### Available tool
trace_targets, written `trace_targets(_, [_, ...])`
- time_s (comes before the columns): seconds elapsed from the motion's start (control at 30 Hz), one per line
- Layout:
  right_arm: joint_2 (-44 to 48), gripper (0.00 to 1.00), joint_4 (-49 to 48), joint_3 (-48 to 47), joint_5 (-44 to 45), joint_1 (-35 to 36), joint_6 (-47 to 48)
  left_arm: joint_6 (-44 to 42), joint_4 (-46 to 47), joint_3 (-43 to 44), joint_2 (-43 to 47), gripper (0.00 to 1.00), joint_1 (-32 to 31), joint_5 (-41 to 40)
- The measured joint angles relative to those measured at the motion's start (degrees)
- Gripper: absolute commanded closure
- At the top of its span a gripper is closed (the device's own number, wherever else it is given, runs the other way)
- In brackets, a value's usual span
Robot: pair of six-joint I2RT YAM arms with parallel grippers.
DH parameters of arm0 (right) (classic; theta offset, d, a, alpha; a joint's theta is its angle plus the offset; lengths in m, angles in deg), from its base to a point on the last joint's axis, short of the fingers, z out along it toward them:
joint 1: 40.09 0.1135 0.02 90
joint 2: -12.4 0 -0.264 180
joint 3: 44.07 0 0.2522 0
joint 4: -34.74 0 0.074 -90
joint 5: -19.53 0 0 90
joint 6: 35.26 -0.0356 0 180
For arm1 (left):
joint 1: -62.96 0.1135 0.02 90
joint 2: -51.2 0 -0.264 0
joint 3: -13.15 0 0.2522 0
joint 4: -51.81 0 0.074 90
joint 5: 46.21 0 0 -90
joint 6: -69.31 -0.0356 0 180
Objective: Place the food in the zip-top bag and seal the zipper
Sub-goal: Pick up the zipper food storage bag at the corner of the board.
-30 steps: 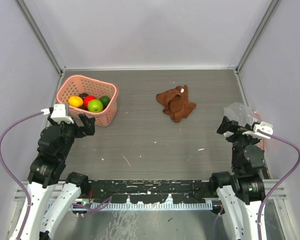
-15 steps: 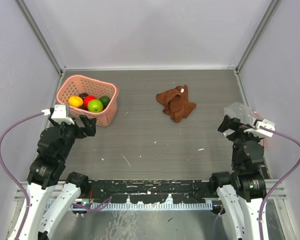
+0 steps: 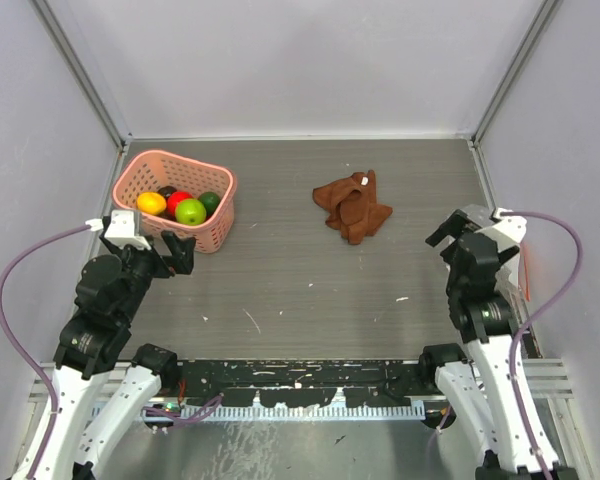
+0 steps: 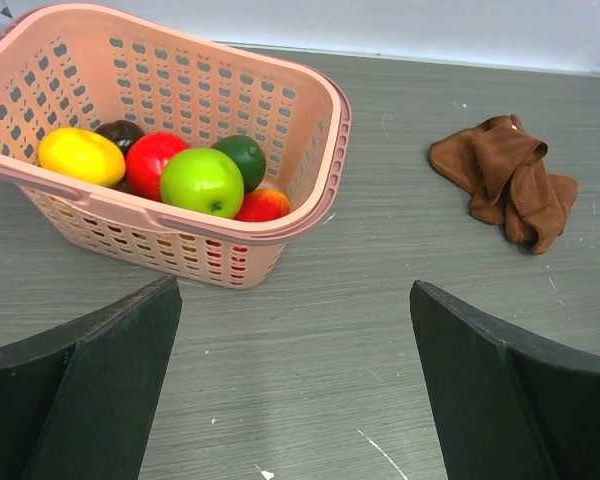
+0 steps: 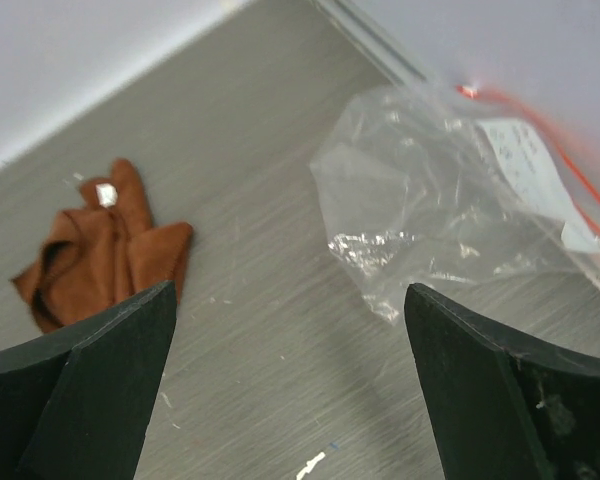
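The food is several toy fruits in a pink basket (image 3: 212, 228) at the back left: a yellow lemon (image 4: 80, 157), a red apple (image 4: 155, 160), a green apple (image 4: 202, 182) and a dark green lime (image 4: 243, 157) among them. My left gripper (image 3: 170, 252) is open and empty just in front of the basket (image 4: 310, 100). The clear zip-top bag (image 5: 450, 215) lies crumpled at the right wall, with its red zipper (image 5: 550, 150) along the far side. My right gripper (image 3: 452, 235) is open and empty, just short of the bag's near corner. In the top view my right arm hides most of the bag.
A crumpled brown cloth (image 3: 353, 208) lies at the back middle of the table and also shows in the left wrist view (image 4: 505, 180) and the right wrist view (image 5: 100, 245). Grey walls close in the left, right and back sides.
My right arm has come down over the bag, with its wrist turned. My left gripper has stayed still. Nothing has been grasped.
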Motion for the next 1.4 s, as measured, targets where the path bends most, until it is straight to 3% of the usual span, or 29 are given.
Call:
trace_targets(0.5, [-32.96, 0.0, -10.23, 3.87, 12.35, -0.74, -5.31, -0.02, 0.02, -0.11, 0.52, 0.02, -1.57, 0.0])
trace_targets(0.63, [-40.68, 0.08, -12.5, 3.15, 15.1, -1.51, -5.01, 0.0, 0.0, -0.11, 0.48, 0.02, -1.84, 0.0])
trace_targets(0.77, [-45.03, 0.31, -14.62, 2.93, 16.76, -1.9, -3.87, 0.0, 0.02, -0.11, 0.09, 0.02, -2.54, 0.0])
trace_targets(0.9, [-46.1, 0.67, -16.24, 2.8, 17.7, -2.12, -2.67, 0.0, 0.02, -0.11, -0.83, 0.02, -3.23, 0.09])
trace_targets(1.07, [-46.07, 0.99, -17.7, 2.62, 17.88, -2.14, -1.9, 0.02, 0.02, -0.11, -1.92, 0.02, -3.52, 0.7])
trace_targets(1.4, [-40.74, 1.0, -17.81, 2.64, 12.96, -1.22, -0.92, 1.51, 0.0, -0.11, -2.34, 0.02, -3.52, 2.36])
